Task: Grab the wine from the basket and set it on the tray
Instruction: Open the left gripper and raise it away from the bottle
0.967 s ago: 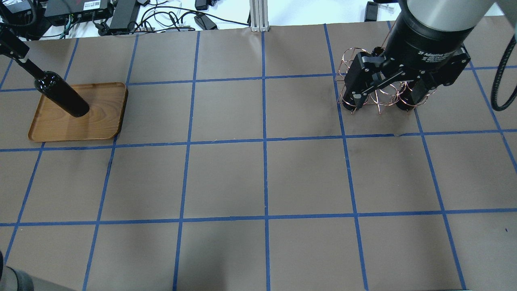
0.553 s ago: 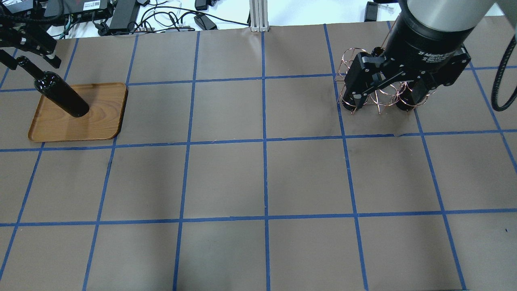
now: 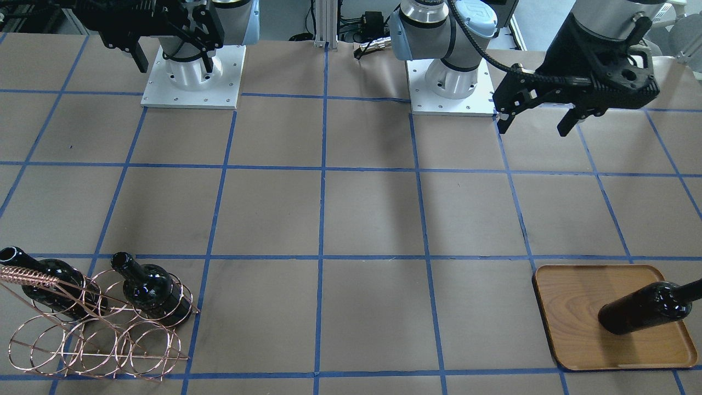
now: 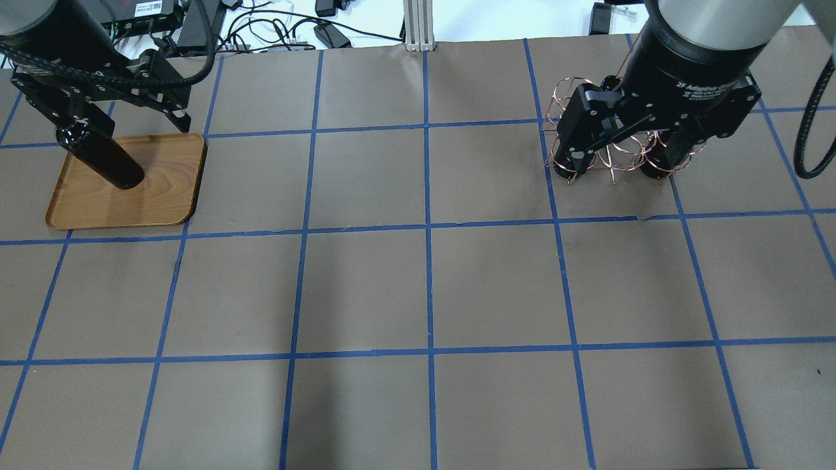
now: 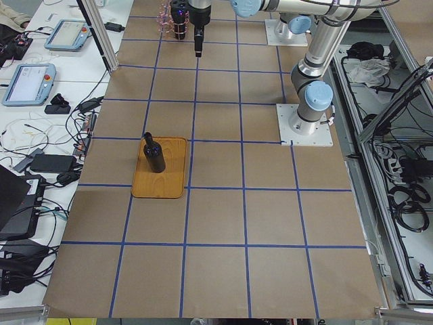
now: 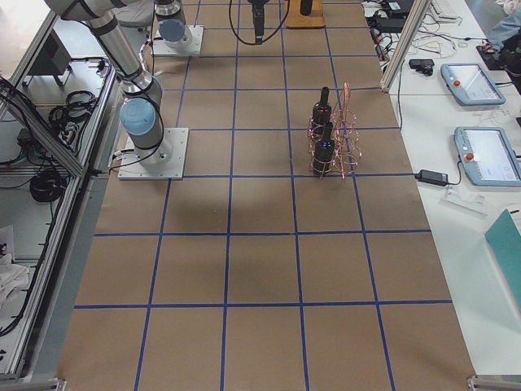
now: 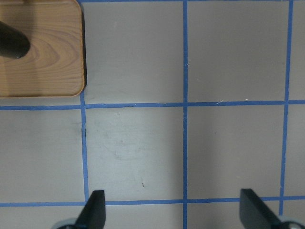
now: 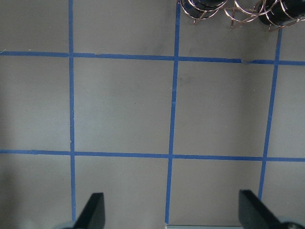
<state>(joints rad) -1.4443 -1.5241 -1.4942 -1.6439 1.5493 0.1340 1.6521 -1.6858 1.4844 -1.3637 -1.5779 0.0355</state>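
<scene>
Wine bottle [image 3: 644, 310] stands upright on the tray [image 4: 163, 196], roughly mid-tray, at the table's far left. Nothing grips it. Left gripper [image 3: 532, 125] hangs above the table, off the tray toward the robot. Its fingers are spread wide and hold nothing; how high it hangs is hard to judge. Basket [image 3: 98, 343] sits at the far right with two more bottles [image 3: 151, 288] upright in the rings on its robot side. Right gripper [image 4: 624, 163] hangs on the near side of the basket, fingers wide apart, empty. Brown paper table [image 4: 424, 294] has a blue tape grid.
</scene>
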